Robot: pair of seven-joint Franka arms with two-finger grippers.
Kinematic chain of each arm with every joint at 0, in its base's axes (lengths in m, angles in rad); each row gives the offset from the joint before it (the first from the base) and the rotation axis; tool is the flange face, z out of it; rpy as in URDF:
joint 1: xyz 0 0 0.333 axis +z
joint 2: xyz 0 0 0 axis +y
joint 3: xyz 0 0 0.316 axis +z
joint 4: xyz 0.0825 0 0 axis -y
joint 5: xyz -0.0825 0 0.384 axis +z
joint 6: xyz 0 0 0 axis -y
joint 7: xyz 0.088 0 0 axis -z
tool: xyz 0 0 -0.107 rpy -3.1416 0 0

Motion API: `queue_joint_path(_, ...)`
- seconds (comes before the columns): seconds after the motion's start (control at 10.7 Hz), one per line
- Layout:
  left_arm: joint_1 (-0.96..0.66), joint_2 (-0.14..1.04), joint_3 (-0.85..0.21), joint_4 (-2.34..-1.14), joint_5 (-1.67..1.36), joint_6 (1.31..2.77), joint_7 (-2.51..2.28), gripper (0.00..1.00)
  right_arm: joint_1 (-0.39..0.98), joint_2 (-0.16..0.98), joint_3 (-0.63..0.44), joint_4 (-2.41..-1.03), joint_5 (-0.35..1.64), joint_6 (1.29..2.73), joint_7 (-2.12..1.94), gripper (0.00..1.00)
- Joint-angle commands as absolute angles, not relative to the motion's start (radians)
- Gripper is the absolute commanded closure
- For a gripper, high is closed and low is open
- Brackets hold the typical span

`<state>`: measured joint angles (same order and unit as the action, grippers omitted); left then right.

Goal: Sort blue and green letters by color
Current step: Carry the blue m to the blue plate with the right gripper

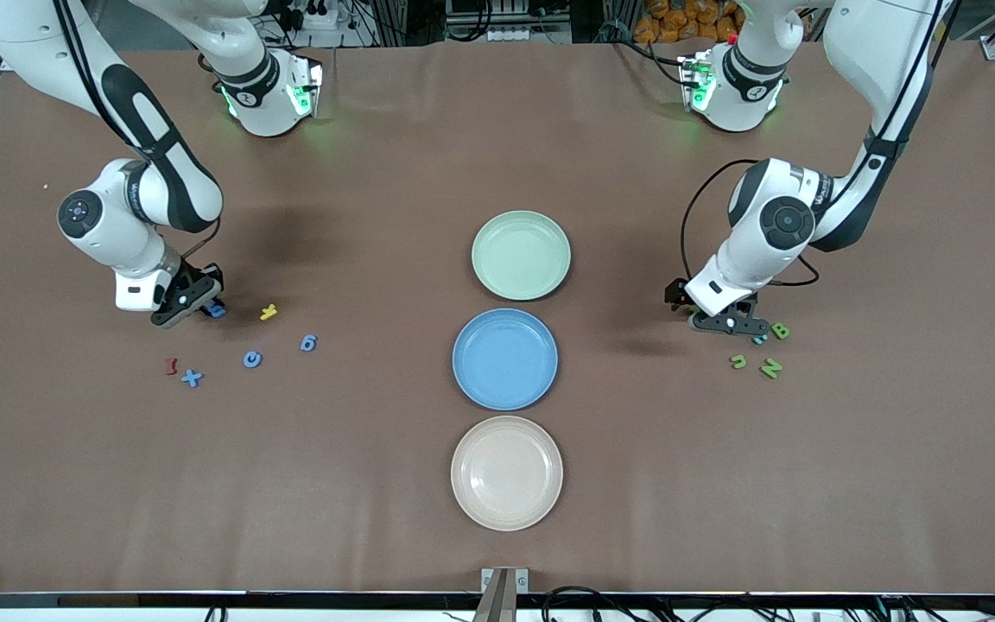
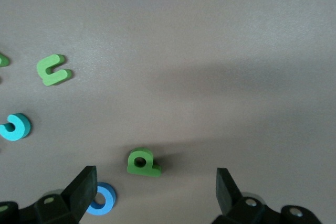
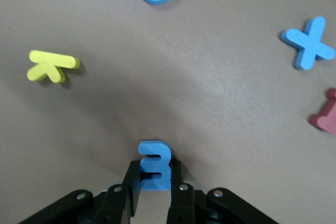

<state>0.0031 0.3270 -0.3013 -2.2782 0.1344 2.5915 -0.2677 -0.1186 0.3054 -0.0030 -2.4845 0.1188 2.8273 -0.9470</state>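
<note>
My right gripper (image 3: 154,167) is shut on a blue 3 (image 3: 154,162), low at the table toward the right arm's end (image 1: 216,308). Near it lie a blue g (image 1: 308,343), a blue 6 (image 1: 252,358) and a blue X (image 1: 192,377). My left gripper (image 2: 156,182) hangs open low over a green P (image 2: 143,162), touching nothing, with a blue O (image 2: 102,199) beside one finger. Toward the left arm's end lie a green B (image 1: 779,329), a green n (image 1: 738,361) and a green N (image 1: 771,368).
Three plates stand in a row mid-table: a green plate (image 1: 521,255) farthest from the front camera, a blue plate (image 1: 504,358), then a beige plate (image 1: 506,472) nearest. A yellow letter (image 1: 269,312) and a dark red letter (image 1: 172,366) lie among the blue ones. A teal letter (image 2: 16,126) lies near the green ones.
</note>
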Motion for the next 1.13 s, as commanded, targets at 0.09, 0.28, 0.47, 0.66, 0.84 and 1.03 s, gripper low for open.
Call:
queue_joint_path(0.09,0.006,0.397,-0.307,-2.243,0.161,2.597,-0.212,0.00,-0.133,0.275,0.026,-2.424,0.150,2.747,-0.899,1.00)
queue_joint_path(0.28,0.024,0.400,-0.307,-2.244,0.161,2.597,-0.140,0.00,-0.130,0.233,0.029,-2.324,0.150,2.535,-0.771,1.00)
queue_joint_path(0.47,0.028,0.414,-0.307,-2.244,0.163,2.597,-0.127,0.00,-0.129,0.219,0.084,-2.237,0.150,2.435,-0.538,1.00)
queue_joint_path(0.66,0.021,0.426,-0.307,-2.246,0.178,2.615,-0.126,0.00,-0.082,0.233,0.107,-2.136,0.149,2.340,-0.226,1.00)
queue_joint_path(0.84,0.025,0.442,-0.307,-2.252,0.195,2.635,-0.126,0.00,-0.002,0.256,0.107,-2.082,0.144,2.335,0.045,1.00)
queue_joint_path(1.03,0.031,0.448,-0.307,-2.253,0.218,2.657,-0.126,0.00,0.089,0.305,0.104,-2.001,0.137,2.338,0.307,1.00)
